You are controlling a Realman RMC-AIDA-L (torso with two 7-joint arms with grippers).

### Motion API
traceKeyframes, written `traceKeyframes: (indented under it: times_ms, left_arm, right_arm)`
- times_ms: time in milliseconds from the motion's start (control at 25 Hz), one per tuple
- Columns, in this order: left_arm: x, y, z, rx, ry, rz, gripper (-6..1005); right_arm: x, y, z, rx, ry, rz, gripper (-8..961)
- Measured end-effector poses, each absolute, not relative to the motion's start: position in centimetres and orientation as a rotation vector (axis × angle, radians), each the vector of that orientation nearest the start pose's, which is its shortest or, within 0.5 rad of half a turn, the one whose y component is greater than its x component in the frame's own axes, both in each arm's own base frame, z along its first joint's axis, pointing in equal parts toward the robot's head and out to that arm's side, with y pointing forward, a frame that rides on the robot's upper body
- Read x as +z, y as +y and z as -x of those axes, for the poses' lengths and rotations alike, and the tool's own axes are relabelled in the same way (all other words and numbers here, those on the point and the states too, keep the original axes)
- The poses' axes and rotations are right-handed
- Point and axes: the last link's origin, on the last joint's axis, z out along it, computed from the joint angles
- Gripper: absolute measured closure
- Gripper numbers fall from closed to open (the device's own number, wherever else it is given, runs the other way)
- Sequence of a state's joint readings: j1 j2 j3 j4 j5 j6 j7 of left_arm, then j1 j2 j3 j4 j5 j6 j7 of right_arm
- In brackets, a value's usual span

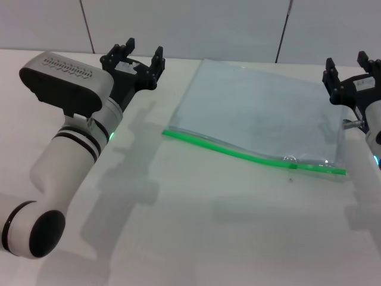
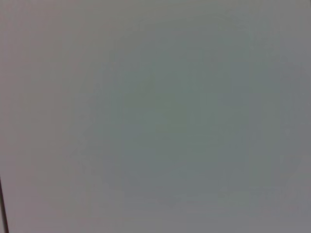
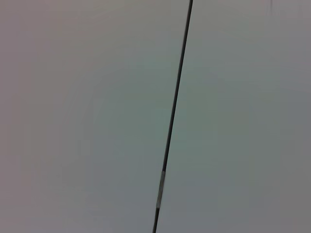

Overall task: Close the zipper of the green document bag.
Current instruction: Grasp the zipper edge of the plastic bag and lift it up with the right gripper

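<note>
The green document bag lies flat on the white table in the head view, a translucent bluish-grey pouch right of centre. Its zipper is the bright green strip along the near long edge, running from left to right. A small clear slider sits on the strip towards its right end. My left gripper is open at the far left of the table, well apart from the bag. My right gripper is open beside the bag's far right corner. Both wrist views show only plain wall.
The white table stretches wide in front of the bag. A panelled wall with dark seams stands right behind the table's far edge. My left arm's white forearm crosses the left side of the table.
</note>
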State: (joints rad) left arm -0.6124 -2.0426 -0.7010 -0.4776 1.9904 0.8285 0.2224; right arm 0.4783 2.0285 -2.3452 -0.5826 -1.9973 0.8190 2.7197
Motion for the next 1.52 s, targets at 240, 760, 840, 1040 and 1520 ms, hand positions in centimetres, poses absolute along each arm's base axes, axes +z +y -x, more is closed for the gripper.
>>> traceKeyframes:
  times_ms: [240,760,840,1040,1520]
  left_arm:
    - [-5.8,39.7,23.5,-0.614,-0.468,1.777,399]
    - [-5.7,39.6,23.8,-0.606,-0.47,1.774,398]
    - [-5.6,39.5,24.0,-0.604,-0.473,1.77,398]
    - [-5.4,39.4,24.4,-0.601,-0.476,1.758,399]
    - [-5.0,39.4,25.1,-0.584,-0.48,1.746,399]
  right_arm:
    - [-4.3,37.7,-26.5,0.496,0.453,1.678,336]
    - [-4.8,37.2,-26.0,0.519,0.465,1.695,334]
    - [-5.2,36.7,-25.4,0.539,0.458,1.714,334]
    - [-5.8,35.2,-24.2,0.568,0.409,1.792,333]
    - [-4.6,33.7,-23.0,0.353,0.375,2.201,331]
